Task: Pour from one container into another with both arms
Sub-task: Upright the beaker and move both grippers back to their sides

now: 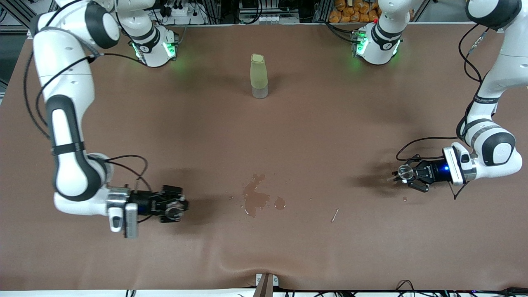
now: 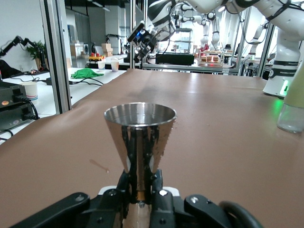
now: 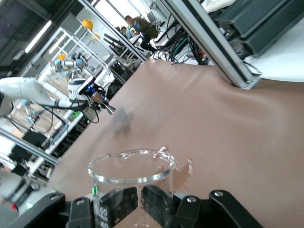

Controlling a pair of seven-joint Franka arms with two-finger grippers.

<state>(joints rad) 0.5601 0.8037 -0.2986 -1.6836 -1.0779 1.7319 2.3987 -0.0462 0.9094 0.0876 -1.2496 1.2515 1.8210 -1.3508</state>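
Note:
My left gripper point(image 1: 408, 175) is shut on the waist of the silver hourglass jigger point(image 1: 405, 172), holding it upright a little above the table at the left arm's end. Up close in the left wrist view, the jigger point(image 2: 140, 135) stands between the black fingers point(image 2: 124, 187). My right gripper point(image 1: 176, 209) is shut on the tiny clear glass cup point(image 1: 173, 211) above the table at the right arm's end. The cup point(image 3: 129, 178) has its round rim facing up, with the gripper point(image 3: 142, 202) clamped low on its wall. The two grippers are far apart.
A tall pale-green bottle point(image 1: 259, 76) stands upright mid-table toward the robots' bases, also seen as a bottle point(image 2: 292, 107) in the left wrist view. A wet brown spill point(image 1: 255, 198) lies between the grippers, and a small pale sliver point(image 1: 335, 215) lies beside it.

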